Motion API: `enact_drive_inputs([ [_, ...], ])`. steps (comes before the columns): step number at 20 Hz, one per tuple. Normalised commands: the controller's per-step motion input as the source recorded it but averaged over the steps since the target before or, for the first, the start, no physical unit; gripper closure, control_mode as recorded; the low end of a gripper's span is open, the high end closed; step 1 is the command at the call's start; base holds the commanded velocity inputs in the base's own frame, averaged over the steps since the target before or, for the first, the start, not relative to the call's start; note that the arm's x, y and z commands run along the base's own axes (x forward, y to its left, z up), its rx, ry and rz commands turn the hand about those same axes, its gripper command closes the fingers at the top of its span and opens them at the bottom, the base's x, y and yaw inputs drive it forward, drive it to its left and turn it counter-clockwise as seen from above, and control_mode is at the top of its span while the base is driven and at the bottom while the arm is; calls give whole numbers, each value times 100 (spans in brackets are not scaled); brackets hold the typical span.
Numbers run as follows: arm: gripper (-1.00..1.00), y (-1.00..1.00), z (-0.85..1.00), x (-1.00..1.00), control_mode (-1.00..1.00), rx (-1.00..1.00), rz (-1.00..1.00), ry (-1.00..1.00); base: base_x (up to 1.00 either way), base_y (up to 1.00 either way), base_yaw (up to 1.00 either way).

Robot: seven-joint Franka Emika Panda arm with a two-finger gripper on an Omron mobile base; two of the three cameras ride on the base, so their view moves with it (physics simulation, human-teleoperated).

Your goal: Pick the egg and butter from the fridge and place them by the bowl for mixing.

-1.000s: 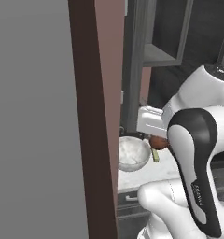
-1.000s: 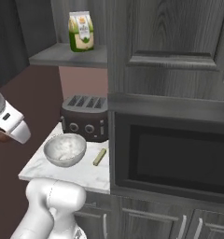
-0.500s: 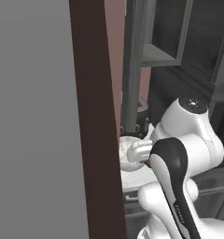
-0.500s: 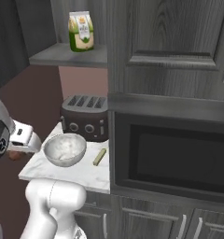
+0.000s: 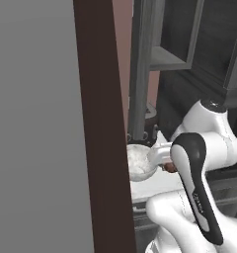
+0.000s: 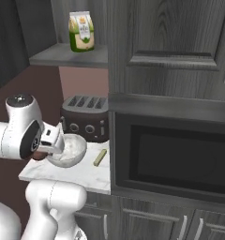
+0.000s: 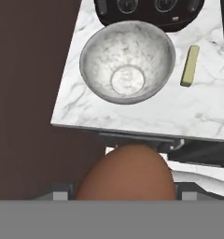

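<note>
The egg (image 7: 125, 170), a smooth reddish-brown ball, sits between my gripper's (image 7: 125, 190) fingers, which are shut on it; the egg covers the tips. It hangs above the counter's near edge, in front of the bowl (image 7: 128, 60). That bowl is round, pale grey and speckled inside, and stands on the white marble counter (image 7: 146, 114). The butter (image 7: 190, 65), a pale olive-yellow stick, lies on the marble just right of the bowl. From the right base view my gripper (image 6: 41, 153) is at the left rim of the bowl (image 6: 71, 149), with the butter (image 6: 101, 157) beyond. The egg (image 5: 169, 168) peeks out beside the bowl (image 5: 139, 160).
A dark toaster (image 6: 85, 120) stands behind the bowl. A built-in microwave (image 6: 173, 159) fills the cabinet to the right. A green-and-yellow bag (image 6: 81, 31) rests on the shelf above. A tall grey panel (image 5: 34, 123) and a brown wall edge (image 5: 103, 123) close off the left side.
The arm has swung the hand, still holding the egg, in from the left and down toward the bowl's left rim. Bowl and butter have not moved.
</note>
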Motion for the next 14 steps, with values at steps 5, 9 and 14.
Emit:
enact_drive_inputs([
  [5,100,-65,-52,70,-100,-6,-7,1,0,0,0],
  [9,100,-29,-85,54,-100,-32,-9,-8,0,0,0],
  [14,100,0,-18,41,-100,-5,-22,1,0,0,0],
])
